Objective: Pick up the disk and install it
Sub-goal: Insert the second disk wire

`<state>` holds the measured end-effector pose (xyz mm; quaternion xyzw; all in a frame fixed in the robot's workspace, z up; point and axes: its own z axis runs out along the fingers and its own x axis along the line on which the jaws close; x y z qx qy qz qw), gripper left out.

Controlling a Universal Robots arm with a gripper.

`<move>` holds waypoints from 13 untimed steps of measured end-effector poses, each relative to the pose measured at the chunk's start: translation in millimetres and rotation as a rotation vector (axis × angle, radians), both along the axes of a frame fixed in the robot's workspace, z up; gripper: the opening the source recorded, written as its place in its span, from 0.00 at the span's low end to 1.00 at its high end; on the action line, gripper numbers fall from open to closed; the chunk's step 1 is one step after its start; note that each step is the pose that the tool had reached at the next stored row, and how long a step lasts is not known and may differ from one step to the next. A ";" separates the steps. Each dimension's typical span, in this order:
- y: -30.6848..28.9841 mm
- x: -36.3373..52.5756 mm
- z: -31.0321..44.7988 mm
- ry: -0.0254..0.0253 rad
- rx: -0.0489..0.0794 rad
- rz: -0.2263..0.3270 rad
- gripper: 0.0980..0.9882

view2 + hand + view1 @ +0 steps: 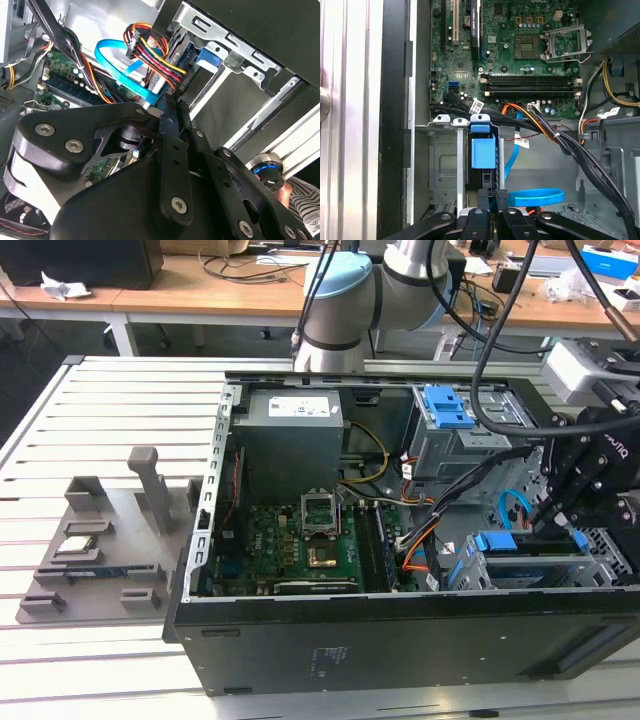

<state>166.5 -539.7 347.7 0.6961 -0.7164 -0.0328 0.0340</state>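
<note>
tool (pixel 560 512): clenched on the disk's edge, down inside the open computer case (pixel 300 640)
disk (pixel 525 545): directly under the tool, standing on edge in the drive cage (pixel 600 575)
motherboard (pixel 290 550): beside the tool, well apart

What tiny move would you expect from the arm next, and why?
Probably a short, gentle push of the disk deeper into the cage. The pincer, fingers together, sits right at the disk, which already lies in the cage at the exterior view's right. I cannot tell whether it is fully seated, so a small press seems sensible.
</note>
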 end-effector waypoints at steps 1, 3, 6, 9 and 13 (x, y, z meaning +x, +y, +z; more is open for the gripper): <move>0.0 0.0 -0.6 0.0001 0.001 0.000 0.07; 0.0 -0.1 -1.5 0.0001 0.007 0.000 0.07; 0.0 0.0 -3.2 0.0000 0.011 0.000 0.07; -0.1 0.0 -3.9 0.0000 0.011 0.000 0.07; -0.4 0.1 -4.4 0.0001 0.011 0.000 0.07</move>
